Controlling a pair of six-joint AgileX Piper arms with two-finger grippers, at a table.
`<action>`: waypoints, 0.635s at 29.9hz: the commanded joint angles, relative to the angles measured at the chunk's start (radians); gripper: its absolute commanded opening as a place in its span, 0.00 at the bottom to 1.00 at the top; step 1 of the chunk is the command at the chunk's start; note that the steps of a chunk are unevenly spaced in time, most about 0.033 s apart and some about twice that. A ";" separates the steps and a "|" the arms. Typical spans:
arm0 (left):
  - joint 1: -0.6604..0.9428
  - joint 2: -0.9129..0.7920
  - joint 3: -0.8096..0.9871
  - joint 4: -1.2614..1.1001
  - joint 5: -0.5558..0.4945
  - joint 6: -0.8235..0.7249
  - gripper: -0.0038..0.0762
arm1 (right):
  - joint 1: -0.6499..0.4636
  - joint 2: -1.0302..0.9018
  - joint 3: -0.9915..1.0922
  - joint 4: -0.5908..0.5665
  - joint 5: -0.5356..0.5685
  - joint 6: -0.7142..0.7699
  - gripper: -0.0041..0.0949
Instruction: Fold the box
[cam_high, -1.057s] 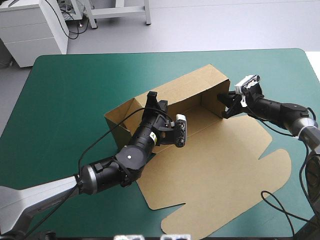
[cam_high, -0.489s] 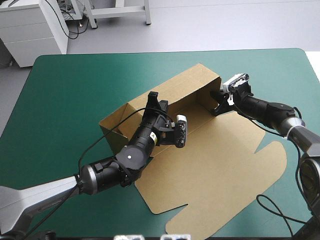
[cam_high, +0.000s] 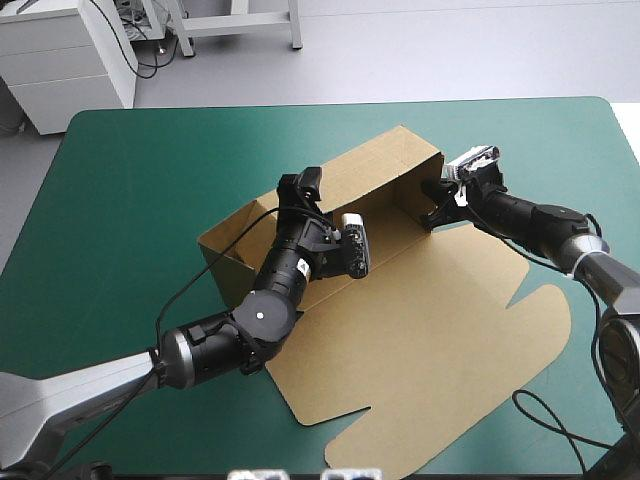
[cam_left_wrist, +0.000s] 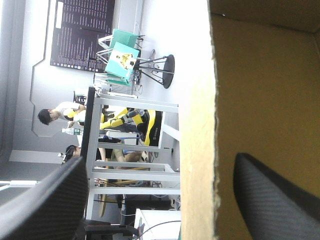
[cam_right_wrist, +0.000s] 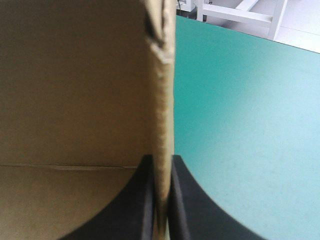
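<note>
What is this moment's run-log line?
task: fold box | box: walls raised, lid flat | left gripper: open, astride far wall | right gripper: shut on end wall

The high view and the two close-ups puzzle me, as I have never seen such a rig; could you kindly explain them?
This is a robot with two arms at a table with a teal-green cover. The high view looks down from above and behind it; the other two come from a camera on each wrist, looking along that arm's hand. On the table lies a brown box, its walls raised and its lid flat. The right hand is shut on the box's end wall. The left hand is open, one finger either side of a long wall's edge, not gripping it.
</note>
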 joint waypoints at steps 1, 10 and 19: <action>-0.036 -0.038 -0.037 0.141 0.049 -0.050 0.81 | 0.005 -0.031 -0.031 0.071 -0.075 0.024 0.02; -0.200 -0.038 -0.037 0.134 0.061 -0.048 0.80 | 0.005 -0.031 -0.143 0.004 -0.261 0.227 0.02; -0.321 -0.038 -0.037 0.103 0.076 -0.048 0.72 | 0.003 -0.031 -0.173 -0.332 -0.324 0.617 0.02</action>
